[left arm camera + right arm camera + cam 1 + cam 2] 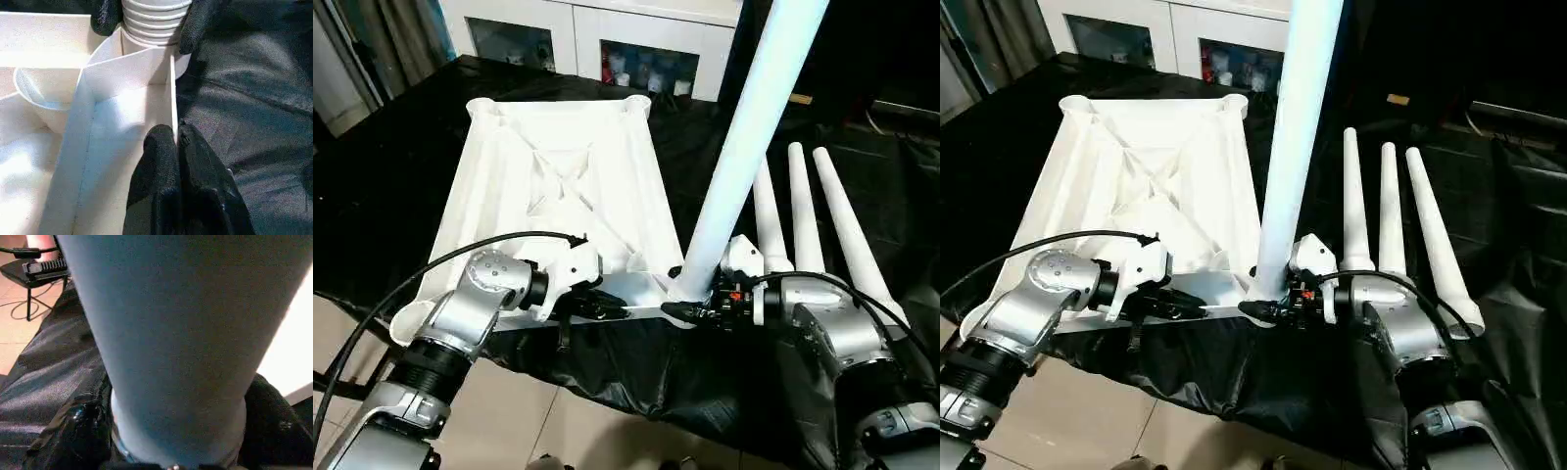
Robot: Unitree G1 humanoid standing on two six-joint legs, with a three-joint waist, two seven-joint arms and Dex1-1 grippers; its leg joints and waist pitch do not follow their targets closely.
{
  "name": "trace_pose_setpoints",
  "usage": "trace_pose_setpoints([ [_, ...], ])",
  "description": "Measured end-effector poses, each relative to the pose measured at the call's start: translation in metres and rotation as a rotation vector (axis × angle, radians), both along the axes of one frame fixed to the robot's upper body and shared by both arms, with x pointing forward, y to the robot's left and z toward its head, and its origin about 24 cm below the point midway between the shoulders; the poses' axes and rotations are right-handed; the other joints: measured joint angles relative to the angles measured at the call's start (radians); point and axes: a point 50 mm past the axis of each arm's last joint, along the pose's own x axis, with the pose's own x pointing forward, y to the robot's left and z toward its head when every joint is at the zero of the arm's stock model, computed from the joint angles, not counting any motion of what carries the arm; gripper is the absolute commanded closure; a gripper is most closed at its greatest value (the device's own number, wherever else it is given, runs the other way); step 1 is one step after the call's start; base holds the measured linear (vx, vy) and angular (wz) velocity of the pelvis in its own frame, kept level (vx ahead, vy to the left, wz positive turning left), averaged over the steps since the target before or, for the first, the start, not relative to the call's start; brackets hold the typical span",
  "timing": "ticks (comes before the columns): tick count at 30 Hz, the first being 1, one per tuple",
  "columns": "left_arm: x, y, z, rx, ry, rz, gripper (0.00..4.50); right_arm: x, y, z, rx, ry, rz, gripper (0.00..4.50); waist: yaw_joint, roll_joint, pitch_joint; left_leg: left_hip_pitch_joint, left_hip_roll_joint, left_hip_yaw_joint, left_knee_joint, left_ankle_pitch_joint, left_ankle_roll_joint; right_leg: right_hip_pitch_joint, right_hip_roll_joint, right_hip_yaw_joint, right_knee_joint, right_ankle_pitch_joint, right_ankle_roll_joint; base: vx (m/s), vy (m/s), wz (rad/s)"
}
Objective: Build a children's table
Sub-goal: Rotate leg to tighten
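The white tabletop (558,166) lies upside down on the black cloth, ribbed underside up. One white leg (744,137) stands upright in its near right corner socket. My right gripper (690,308) is at that leg's base, its black fingers (198,24) pressed on both sides of the ridged collar (154,22). My left gripper (612,311) is shut on the thin near rim wall (172,98) of the tabletop, just left of that corner. Three more legs (803,215) lie side by side on the cloth to the right.
The black cloth (372,196) hangs over the near table edge above a tiled floor (538,421). A white cabinet (597,39) with glass doors stands behind. Black cables (460,255) arch over both forearms.
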Motion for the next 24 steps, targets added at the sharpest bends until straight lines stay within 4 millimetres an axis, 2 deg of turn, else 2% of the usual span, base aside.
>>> trace_pose_setpoints([
  [4,0.003,0.000,-0.002,-0.007,0.015,0.052,4.50,0.001,0.006,-0.005,0.030,0.001,-0.088,1.72,-0.001,-0.005,-0.003,0.002,0.000,0.000,0.001,0.001,0.000,0.001,0.000,0.000,0.002,0.000,0.000,0.000,0.000,0.00],
  [11,0.025,-0.021,-0.005,-0.009,-0.021,0.285,4.50,0.029,0.025,-0.015,0.075,-0.020,-0.570,1.73,-0.016,-0.008,-0.003,0.013,0.000,0.000,-0.001,0.003,-0.014,0.009,0.000,0.001,0.001,0.001,0.003,0.000,0.000,0.00],
  [16,0.029,-0.036,-0.007,0.002,-0.055,0.363,4.50,0.041,0.036,-0.016,0.078,-0.015,-0.776,1.73,-0.016,-0.011,-0.006,0.013,0.000,0.000,-0.002,0.004,-0.015,0.010,0.000,0.001,0.000,0.002,0.003,0.000,0.000,0.00],
  [17,0.030,-0.039,-0.007,0.002,-0.058,0.372,4.50,0.042,0.036,-0.017,0.084,-0.012,-0.809,1.17,-0.015,-0.012,-0.006,0.013,0.000,0.000,-0.002,0.004,-0.015,0.010,0.000,0.001,0.000,0.003,0.003,0.000,0.000,0.00],
  [24,0.028,-0.042,-0.006,0.003,-0.077,0.344,4.50,0.041,0.035,-0.015,0.100,-0.035,-0.783,0.56,-0.009,-0.010,-0.007,0.013,0.000,0.000,-0.003,0.004,-0.015,0.011,0.000,0.001,-0.001,0.006,-0.002,0.000,0.000,0.00],
])
